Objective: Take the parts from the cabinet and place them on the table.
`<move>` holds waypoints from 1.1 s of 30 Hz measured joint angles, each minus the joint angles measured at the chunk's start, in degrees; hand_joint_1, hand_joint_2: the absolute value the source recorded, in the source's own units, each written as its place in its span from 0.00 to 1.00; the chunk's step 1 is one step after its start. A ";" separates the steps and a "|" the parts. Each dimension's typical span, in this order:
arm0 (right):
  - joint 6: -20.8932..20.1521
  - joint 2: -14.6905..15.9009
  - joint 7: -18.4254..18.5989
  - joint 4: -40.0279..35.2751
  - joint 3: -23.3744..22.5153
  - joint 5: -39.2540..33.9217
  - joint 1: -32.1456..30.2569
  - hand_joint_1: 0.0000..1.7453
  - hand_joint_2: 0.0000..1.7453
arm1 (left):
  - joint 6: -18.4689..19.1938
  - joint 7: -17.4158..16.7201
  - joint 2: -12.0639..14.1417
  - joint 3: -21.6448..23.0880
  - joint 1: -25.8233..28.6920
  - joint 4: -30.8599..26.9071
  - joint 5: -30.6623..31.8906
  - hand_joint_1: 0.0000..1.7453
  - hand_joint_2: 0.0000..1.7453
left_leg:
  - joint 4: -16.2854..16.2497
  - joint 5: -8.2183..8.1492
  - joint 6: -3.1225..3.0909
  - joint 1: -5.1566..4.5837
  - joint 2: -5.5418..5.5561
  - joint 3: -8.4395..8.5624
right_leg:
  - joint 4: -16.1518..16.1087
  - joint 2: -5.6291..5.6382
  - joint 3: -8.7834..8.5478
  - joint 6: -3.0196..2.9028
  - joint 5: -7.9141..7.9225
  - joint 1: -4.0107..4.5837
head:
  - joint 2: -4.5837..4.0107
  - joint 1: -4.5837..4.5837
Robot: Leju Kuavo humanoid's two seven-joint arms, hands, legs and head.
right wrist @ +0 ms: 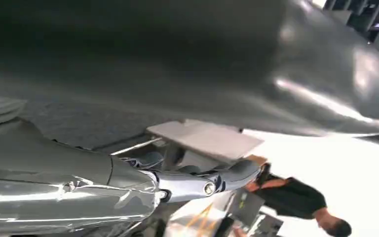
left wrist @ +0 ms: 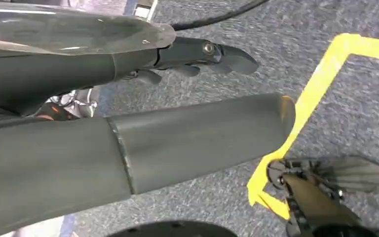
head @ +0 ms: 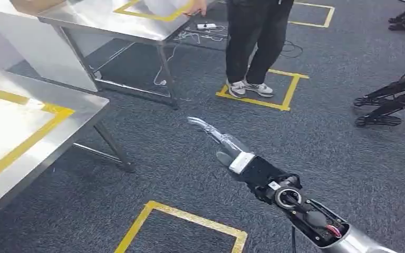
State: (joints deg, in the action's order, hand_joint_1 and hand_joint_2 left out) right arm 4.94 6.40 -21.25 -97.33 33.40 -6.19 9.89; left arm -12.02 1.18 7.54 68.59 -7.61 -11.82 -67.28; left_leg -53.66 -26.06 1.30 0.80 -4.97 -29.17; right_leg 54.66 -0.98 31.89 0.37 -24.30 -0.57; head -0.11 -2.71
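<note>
My right hand [head: 234,157] reaches forward over the grey carpet, well right of the steel table [head: 79,108]. It holds nothing, and its long silvery fingers stick out ahead. Up close in the right wrist view, the hand's shiny grey thumb points straight out. My left hand [left wrist: 197,54] hangs low beside my body above the floor, its dark fingers loosely extended and holding nothing. The table's top bears a yellow tape outline [head: 29,139].
A second steel table [head: 111,23] stands farther back. Beside it a person [head: 256,47] in dark trousers stands on a yellow floor square [head: 287,97]. Dark stand legs [head: 387,103] are at the right. Another yellow floor outline [head: 190,219] lies just ahead of me.
</note>
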 joint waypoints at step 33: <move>0.42 0.15 0.18 -1.16 -1.38 0.09 -1.31 0.00 0.00 | 0.04 -0.15 -0.90 0.00 -0.08 0.00 0.13 0.00 0.00 | -6.67 -4.56 0.15 0.01 3.95 -2.80 | -0.45 0.85 -0.54 -1.18 0.04 0.02 | 0.00 1.18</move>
State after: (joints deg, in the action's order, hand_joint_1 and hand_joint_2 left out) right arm 5.35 6.56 -21.07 -98.49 32.02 -6.10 8.58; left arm -11.98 1.03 6.64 68.59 -7.68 -11.82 -67.14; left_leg -60.33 -30.63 1.45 0.81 -1.02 -31.97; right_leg 54.21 -0.13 31.35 -0.82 -24.27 -0.55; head -0.11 -1.53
